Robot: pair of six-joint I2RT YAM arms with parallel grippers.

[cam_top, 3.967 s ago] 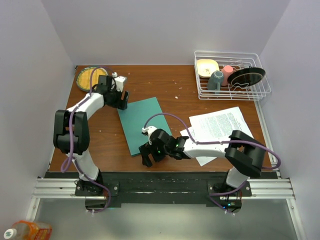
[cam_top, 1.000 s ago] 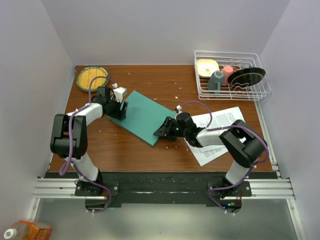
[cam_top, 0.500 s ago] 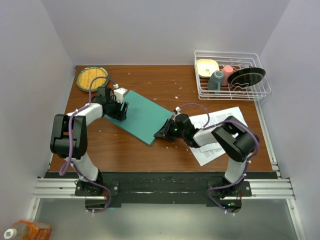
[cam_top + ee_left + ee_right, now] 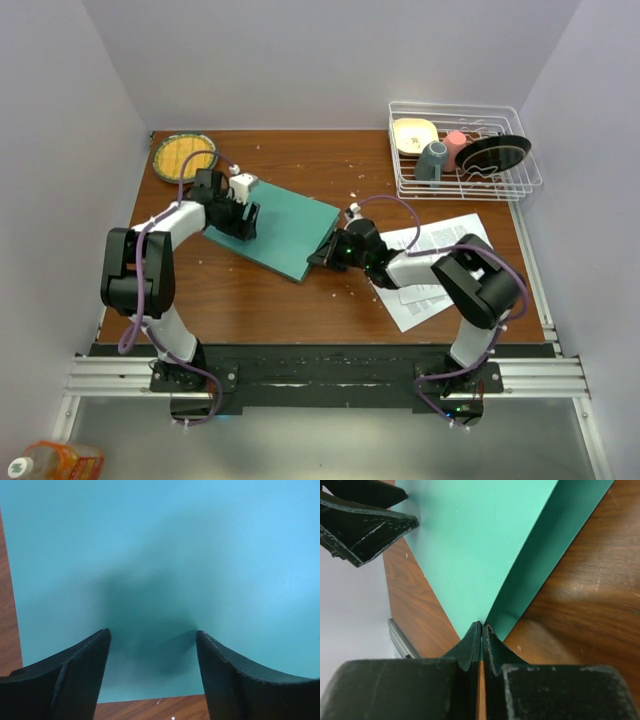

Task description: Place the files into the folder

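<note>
Files, thin white printed sheets, lie on the wooden table under the right forearm. Stretched low to the left, the right gripper pinches a corner of the flat teal folder. Farther, the left gripper stands wide over its smooth cover.

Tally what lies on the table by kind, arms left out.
Teal folder: 1
Paper pile: 1, sheets uncountable
Wire rack: 1
Plates: 2, cream plate, black plate
Cups: 2, teal mug, pink cup
Round yellow mat: 1
Total: 8
</note>
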